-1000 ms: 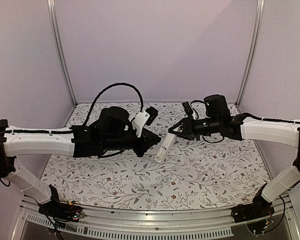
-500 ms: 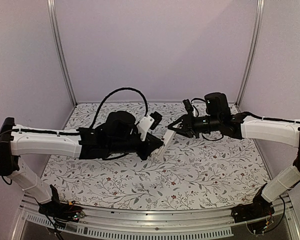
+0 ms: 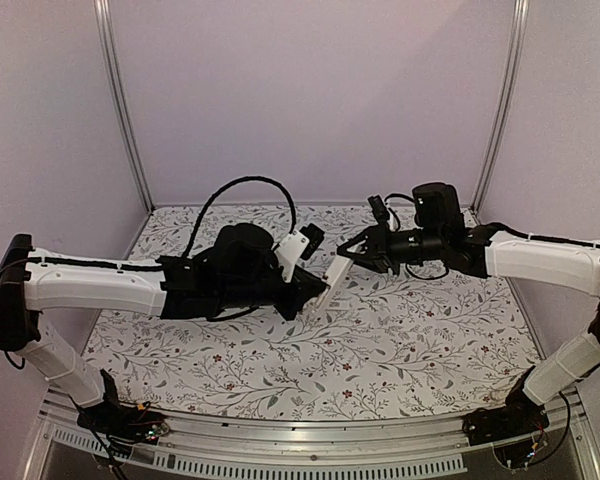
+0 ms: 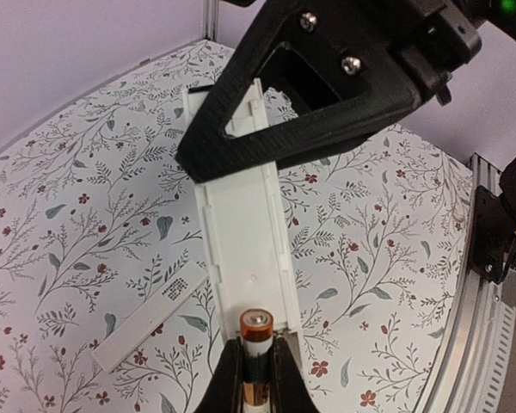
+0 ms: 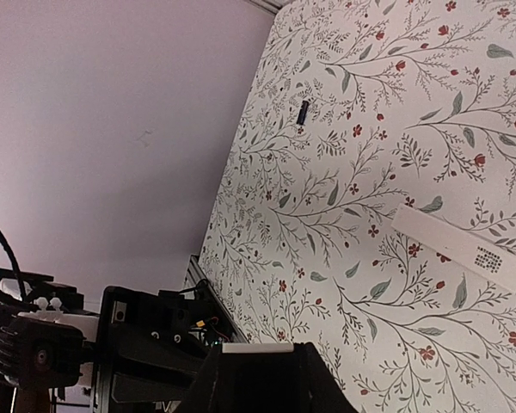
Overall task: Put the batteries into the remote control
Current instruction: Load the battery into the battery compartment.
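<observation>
While right gripper (image 3: 348, 256) is clenched on the far end of the remote control (image 4: 245, 232), holding it in the air over the floral table (image 3: 400, 350), left gripper (image 3: 318, 291) is pinched on a battery (image 4: 256, 331) w/ a copper-toned end. That end is right at the near end of the remote's open channel. Whether it sits in the channel or only touches the end: can't tell. Nothing btwn the two grippers but the remote itself. In top view the remote's lower end stays visible by the left gripper's black body.

Around: flat white cover (image 4: 142, 323) w/ a dotted patch lies on the table, below & left of the remote in left wrist view, well apart from it. 2nd battery (image 5: 302, 112), dark, lies on the table well apart from the cover; only right wrist view shows it. Left wrist view alone shows the held battery & the channel. Right wrist view gives just the remote's white end btwn its own fingers (image 5: 219, 387).

Vs 1 s ago: left arm (image 3: 90, 285) has stretched further toward centre, right gripper w/ remote sits slightly higher & further back, and the grippers are closer together.
</observation>
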Motion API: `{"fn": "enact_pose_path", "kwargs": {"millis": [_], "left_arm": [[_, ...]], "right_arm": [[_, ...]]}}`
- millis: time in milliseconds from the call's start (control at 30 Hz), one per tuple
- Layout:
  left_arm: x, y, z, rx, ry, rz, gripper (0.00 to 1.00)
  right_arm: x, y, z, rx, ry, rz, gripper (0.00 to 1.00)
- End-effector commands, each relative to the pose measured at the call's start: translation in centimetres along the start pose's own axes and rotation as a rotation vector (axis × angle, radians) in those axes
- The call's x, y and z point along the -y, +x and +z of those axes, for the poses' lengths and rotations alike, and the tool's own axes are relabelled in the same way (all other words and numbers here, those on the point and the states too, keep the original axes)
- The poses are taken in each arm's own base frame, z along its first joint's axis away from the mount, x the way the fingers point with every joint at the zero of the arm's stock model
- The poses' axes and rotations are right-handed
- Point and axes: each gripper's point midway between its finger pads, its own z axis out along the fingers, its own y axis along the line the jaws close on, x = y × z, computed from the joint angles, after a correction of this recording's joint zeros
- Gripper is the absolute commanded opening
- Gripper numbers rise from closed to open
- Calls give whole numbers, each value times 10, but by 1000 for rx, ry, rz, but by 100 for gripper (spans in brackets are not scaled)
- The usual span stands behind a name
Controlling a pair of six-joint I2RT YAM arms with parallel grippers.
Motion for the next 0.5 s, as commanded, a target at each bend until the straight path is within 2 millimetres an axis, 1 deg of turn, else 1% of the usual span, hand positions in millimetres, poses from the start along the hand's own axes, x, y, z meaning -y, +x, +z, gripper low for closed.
{"fn": "enact_pose_path", "kwargs": {"millis": [0,233,467], "left_arm": [[6,2,2,5,4,15,0],[3,11,1,-19,-5,16,0],[2,20,3,-50,-13,24,5]], "right_arm": [[-23,-12,-12,34,-58,-28,0],[-24,-14,-15,39,-62,-27,0],[-25,-16,-16,44,-65,-27,0]]}}
